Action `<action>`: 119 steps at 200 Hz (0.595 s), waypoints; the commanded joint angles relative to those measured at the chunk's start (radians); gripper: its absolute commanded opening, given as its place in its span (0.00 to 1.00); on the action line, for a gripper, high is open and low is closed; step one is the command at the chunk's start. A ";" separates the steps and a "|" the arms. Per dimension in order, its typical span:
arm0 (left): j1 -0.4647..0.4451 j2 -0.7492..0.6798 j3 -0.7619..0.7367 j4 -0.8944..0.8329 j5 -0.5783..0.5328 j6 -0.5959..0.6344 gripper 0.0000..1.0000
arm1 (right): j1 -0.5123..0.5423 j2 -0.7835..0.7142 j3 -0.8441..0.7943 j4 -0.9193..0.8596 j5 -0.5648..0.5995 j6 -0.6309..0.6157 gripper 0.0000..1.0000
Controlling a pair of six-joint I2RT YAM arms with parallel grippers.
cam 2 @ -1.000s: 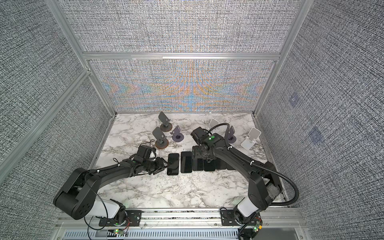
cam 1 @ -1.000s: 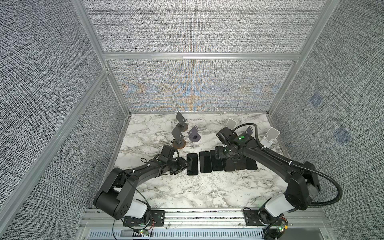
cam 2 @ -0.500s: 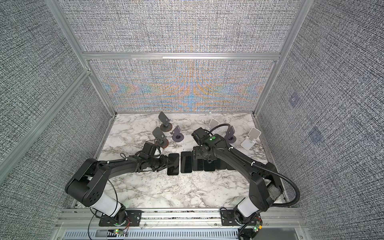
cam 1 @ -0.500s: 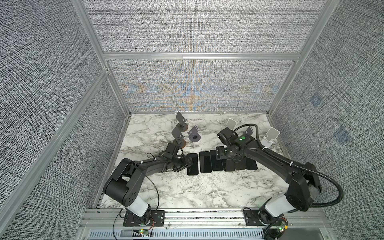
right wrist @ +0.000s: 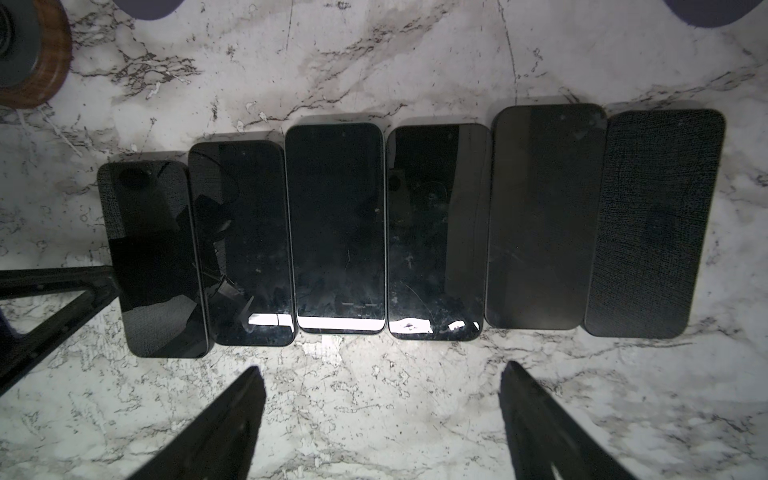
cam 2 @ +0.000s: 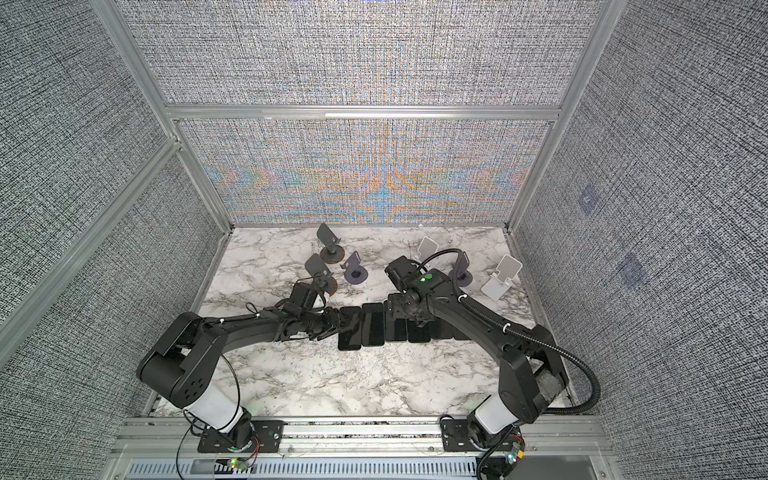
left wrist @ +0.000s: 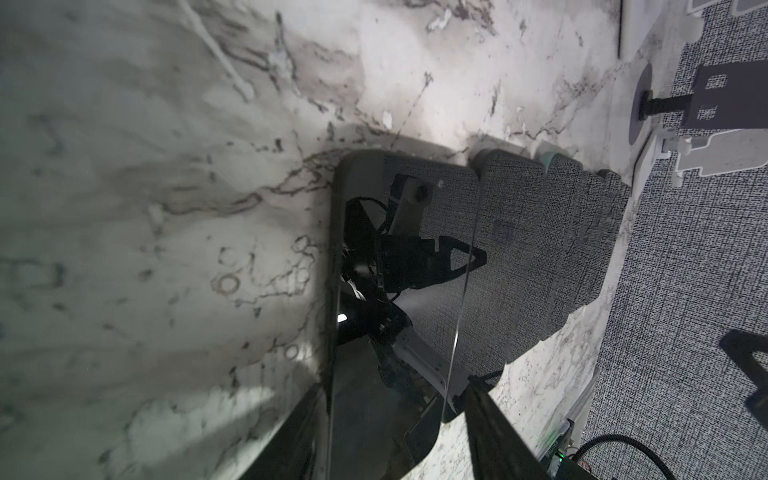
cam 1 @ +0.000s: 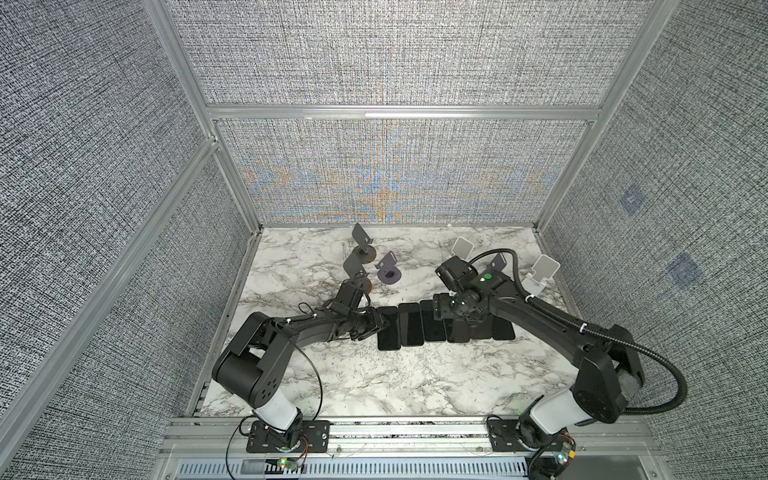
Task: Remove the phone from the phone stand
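Several dark phones lie flat, side by side, in a row on the marble table. The leftmost phone has a fingertip of my left gripper against its left edge. That gripper is open, its fingers at the phone's left side. My right gripper hovers open over the middle of the row, holding nothing. The phone stands at the back, such as the dark phone stand, carry no phone.
More stands sit behind the row: a dark one, a purple one, two white ones and another behind the right arm. Fabric walls enclose the table on three sides.
The left arm has raised its elbow and reached slightly further right against the leftmost phone. Its jaws have widened a little. The right arm has hardly moved.
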 commanded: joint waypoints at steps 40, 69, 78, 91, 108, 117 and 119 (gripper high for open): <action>0.003 -0.213 0.106 -0.320 -0.260 0.162 0.88 | -0.037 -0.096 -0.002 0.006 0.127 -0.102 0.87; 0.012 -0.311 0.235 -0.556 -0.564 0.299 0.98 | -0.107 -0.209 -0.078 0.118 0.169 -0.238 0.99; 0.021 -0.334 0.244 -0.564 -0.657 0.351 0.98 | -0.133 -0.243 -0.126 0.186 0.189 -0.286 0.99; 0.043 -0.366 0.233 -0.543 -0.778 0.425 0.98 | -0.171 -0.288 -0.205 0.292 0.218 -0.360 0.99; 0.107 -0.386 0.207 -0.502 -0.874 0.475 0.98 | -0.218 -0.332 -0.326 0.432 0.230 -0.457 0.99; 0.154 -0.387 0.194 -0.478 -0.902 0.491 0.98 | -0.255 -0.346 -0.376 0.502 0.219 -0.490 0.99; 0.164 -0.386 0.190 -0.471 -0.909 0.494 0.98 | -0.264 -0.349 -0.385 0.514 0.213 -0.498 0.99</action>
